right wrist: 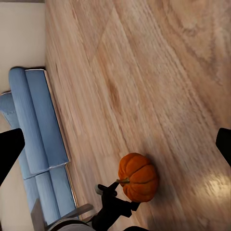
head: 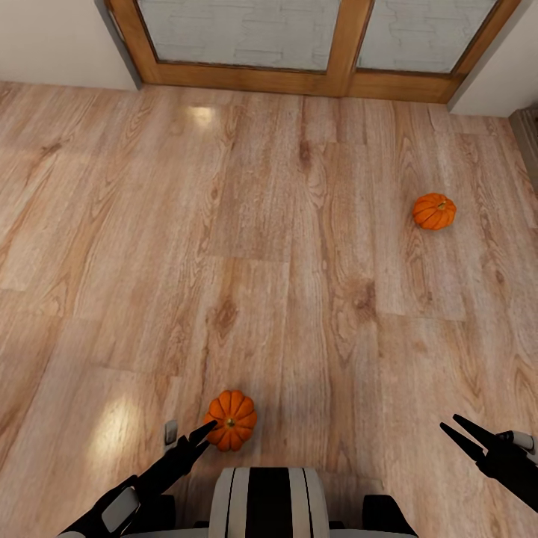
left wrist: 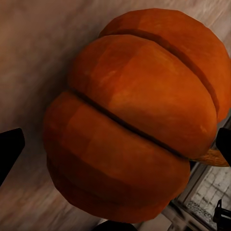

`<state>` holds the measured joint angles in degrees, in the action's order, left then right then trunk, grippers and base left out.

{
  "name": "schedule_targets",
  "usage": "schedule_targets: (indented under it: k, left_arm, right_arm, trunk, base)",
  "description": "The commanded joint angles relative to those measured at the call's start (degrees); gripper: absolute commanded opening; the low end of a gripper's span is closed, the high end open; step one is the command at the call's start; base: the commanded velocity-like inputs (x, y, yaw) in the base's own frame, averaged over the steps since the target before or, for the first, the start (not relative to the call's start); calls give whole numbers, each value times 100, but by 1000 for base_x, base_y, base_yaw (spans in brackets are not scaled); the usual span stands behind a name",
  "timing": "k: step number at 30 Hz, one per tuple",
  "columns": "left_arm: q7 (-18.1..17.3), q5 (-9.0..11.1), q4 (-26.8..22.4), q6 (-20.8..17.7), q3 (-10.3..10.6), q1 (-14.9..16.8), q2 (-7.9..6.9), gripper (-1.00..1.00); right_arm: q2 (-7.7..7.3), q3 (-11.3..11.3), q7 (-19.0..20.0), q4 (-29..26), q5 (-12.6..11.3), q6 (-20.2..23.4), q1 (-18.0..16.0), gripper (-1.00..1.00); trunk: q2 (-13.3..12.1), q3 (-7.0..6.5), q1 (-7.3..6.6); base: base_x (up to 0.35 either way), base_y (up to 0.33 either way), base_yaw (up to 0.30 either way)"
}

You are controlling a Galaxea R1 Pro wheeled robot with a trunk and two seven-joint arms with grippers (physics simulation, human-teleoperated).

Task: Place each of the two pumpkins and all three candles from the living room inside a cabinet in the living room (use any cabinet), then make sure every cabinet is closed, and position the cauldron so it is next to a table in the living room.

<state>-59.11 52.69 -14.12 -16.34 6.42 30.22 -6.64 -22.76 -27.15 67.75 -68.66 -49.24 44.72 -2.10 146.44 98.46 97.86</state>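
Head view: near pumpkin [head: 232, 420] sits on the plank floor [head: 269, 246] just ahead of the robot, left hand [head: 203, 432] at its left flank with fingers parted; far pumpkin [head: 434, 211] lies well apart to the right, and right hand [head: 462, 432] hangs parted, holding nothing. Left wrist view: pumpkin [left wrist: 134, 115] looms between dark fingertips [left wrist: 9, 149], grip uncertain. Right wrist view: fingertips [right wrist: 8, 149] spread wide, pumpkin [right wrist: 138, 176] on the floor beside the left hand [right wrist: 111, 188], blue sofa [right wrist: 38, 144] beyond.
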Motion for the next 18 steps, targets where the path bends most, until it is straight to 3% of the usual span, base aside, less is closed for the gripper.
schedule_targets:
  k: [1,5,6,18]
  left_arm:
    - [137,-5,15,-9,123,0,-4,100]
    - [137,-5,14,-9,123,-1,-4,100]
    - [139,-5,14,-9,123,0,-4,-100]
    - [145,-5,14,-9,123,-5,-4,-100]
  right_arm:
    - [-1,0,1,1,-24,37,-1,100]
    - [-1,0,1,-1,-24,34,-1,100]
    - [-1,0,1,0,-24,35,-1,100]
    - [-7,-2,1,-1,-24,37,-1,100]
  trunk:
    - [1,3,0]
    - [1,3,0]
    - [1,3,0]
    - [1,3,0]
  base:
    - [0,-1,0]
    - [0,0,0]
    - [0,0,0]
    - [0,0,0]
